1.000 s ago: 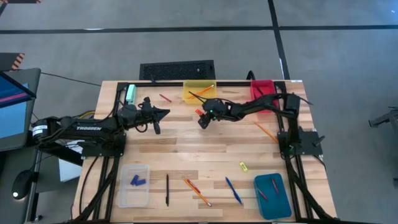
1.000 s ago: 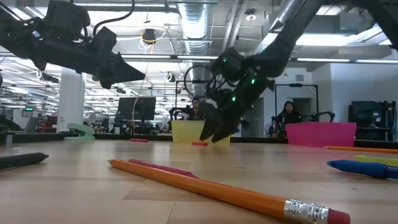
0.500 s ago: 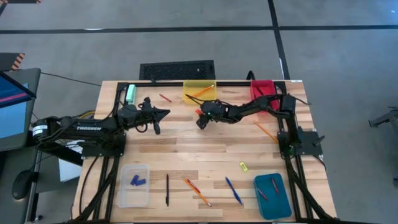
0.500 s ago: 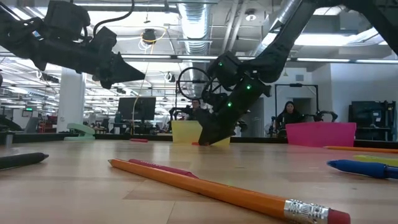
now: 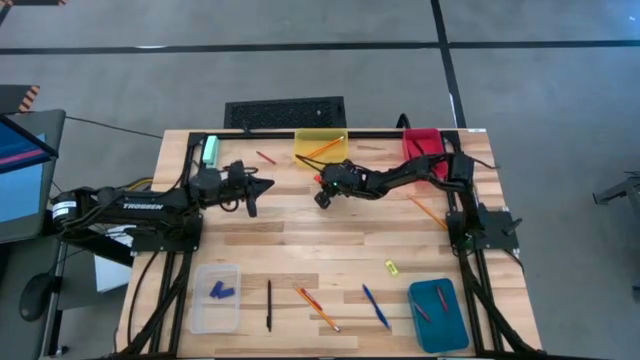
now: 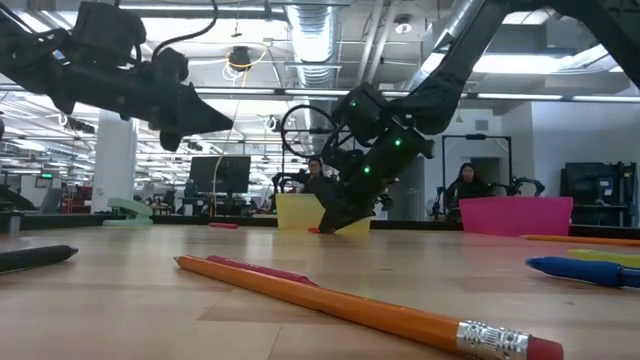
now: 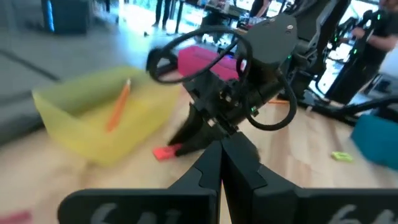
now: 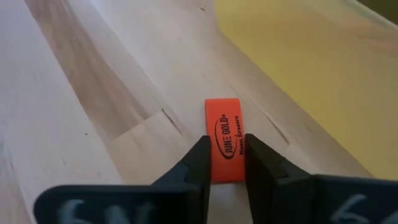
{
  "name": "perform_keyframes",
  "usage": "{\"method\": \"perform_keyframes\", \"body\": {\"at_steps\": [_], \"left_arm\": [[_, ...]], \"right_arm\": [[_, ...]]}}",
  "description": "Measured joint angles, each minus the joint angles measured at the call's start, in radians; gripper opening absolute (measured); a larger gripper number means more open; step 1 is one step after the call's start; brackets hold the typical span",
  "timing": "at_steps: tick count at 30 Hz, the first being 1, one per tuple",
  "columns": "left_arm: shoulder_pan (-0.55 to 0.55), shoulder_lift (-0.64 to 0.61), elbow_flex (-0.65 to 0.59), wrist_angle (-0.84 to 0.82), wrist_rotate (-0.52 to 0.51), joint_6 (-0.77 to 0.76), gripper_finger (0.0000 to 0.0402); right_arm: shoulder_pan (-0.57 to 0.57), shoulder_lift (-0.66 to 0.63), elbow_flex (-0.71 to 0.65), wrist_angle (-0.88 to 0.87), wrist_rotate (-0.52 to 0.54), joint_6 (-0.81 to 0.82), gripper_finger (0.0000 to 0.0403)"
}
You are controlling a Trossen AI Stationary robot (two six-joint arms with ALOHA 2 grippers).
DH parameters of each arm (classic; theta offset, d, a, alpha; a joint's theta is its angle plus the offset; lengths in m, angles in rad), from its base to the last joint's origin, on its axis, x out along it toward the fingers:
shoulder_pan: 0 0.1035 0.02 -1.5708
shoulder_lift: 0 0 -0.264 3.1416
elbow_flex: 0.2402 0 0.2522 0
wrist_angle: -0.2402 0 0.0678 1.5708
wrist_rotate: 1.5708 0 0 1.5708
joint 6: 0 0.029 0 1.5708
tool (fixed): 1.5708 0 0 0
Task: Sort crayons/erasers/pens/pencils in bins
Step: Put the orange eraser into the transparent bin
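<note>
right claw (image 8: 226, 163) pinching red-orange eraser (image 8: 226, 140), seemingly tabletop

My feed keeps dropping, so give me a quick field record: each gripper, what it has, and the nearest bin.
right gripper: down at the table, fingers closed on the sides of the red-orange eraser
eraser: lying flat on the wooden table, not lifted
nearest bin: yellow bin, just beyond the eraser, a pencil inside
left gripper: shut, empty, hovering over the table's left half
</note>
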Motion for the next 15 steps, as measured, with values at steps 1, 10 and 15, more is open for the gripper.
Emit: {"method": "perform_keyframes", "body": {"at_steps": [1,10,15], "left_arm": [[0.0,0.0,0.0,-0.014,0.006,-0.035,0.0],[0.0,0.0,0.0,-0.172,0.149,-0.396,0.0066],[0.0,0.0,0.0,-0.186,0.196,-0.548,0.0124]], "right_arm": [[0.003,-0.004,0.0,-0.002,-0.001,0.0,0.0078],[0.046,-0.037,-0.006,0.003,-0.095,-0.04,0.0077],[0.078,-0.037,-0.006,0.101,-0.173,-0.048,0.0077]]}}
